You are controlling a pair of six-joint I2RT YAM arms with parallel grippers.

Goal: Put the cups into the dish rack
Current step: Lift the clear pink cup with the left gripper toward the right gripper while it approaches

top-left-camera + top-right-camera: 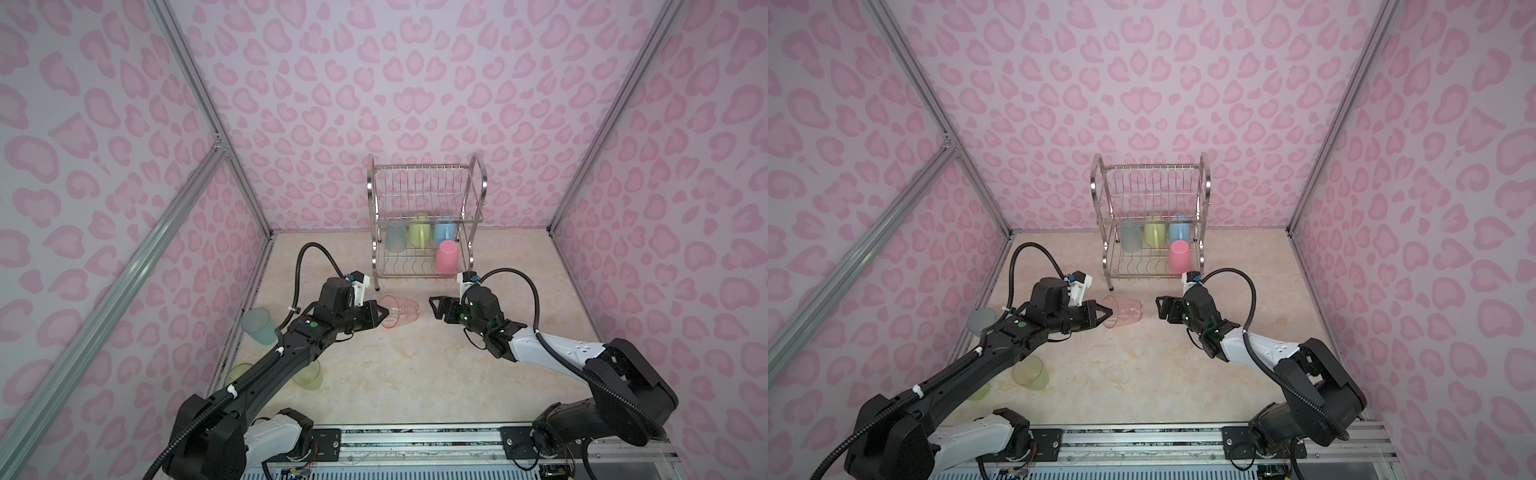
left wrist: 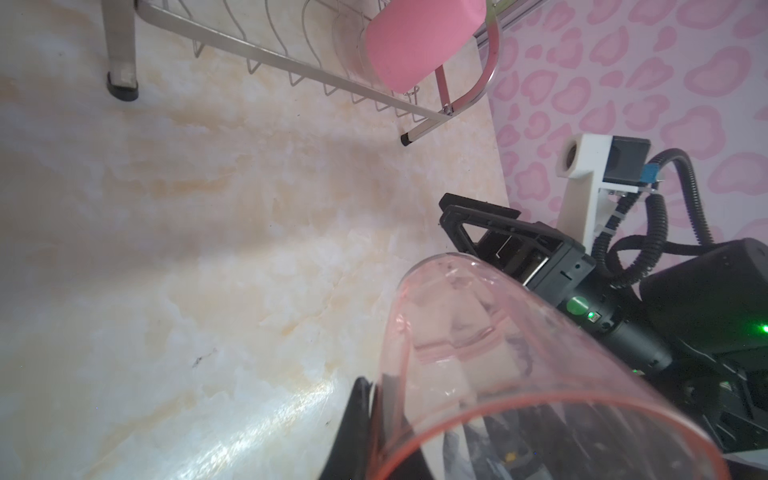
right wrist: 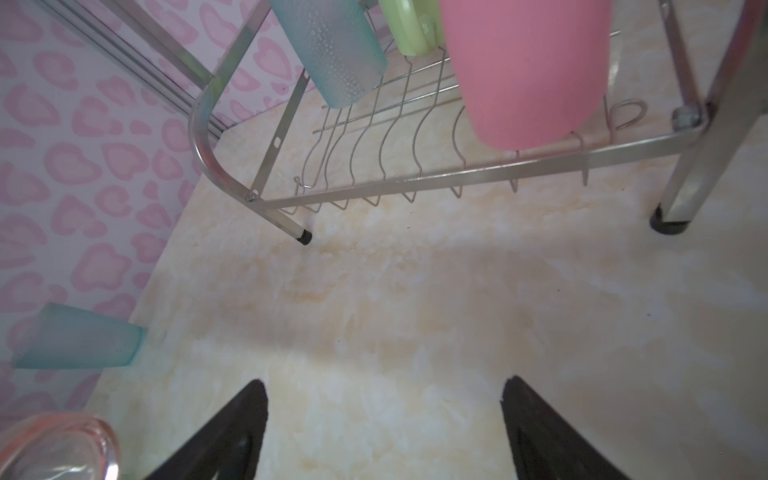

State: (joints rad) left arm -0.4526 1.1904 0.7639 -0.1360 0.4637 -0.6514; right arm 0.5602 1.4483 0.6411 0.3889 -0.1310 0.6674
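**Orange-pink tumbler gripped in front of the dish rack; four cups racked**

The dish rack (image 1: 428,183) stands at the far end of the surface (image 1: 415,374). On its lower tier the pink tumbler (image 1: 447,256) sits mouth down at the front right corner. Behind it, under the upper tier, a pale blue tumbler (image 1: 395,237), the green mug (image 1: 419,230) and the blue mug (image 1: 444,230) stand in a row.

Just in front of the rack's front left leg, the left gripper (image 1: 381,312) is clamped on the wall of the orange-pink tumbler (image 1: 401,311). The left wrist view shows one finger inside the rim and one outside. The tumbler lies on its side, base pointing away from the gripper. Whether it touches the surface cannot be told.

The right gripper (image 3: 384,384) hovers in front of the rack's right side, close to that tumbler but not touching it. Its jaws are wide apart with nothing between them.

Well to the rack's front left, a second pale blue tumbler (image 1: 257,326) and two yellow-green tumblers (image 1: 308,376) (image 1: 237,374) stand unracked.
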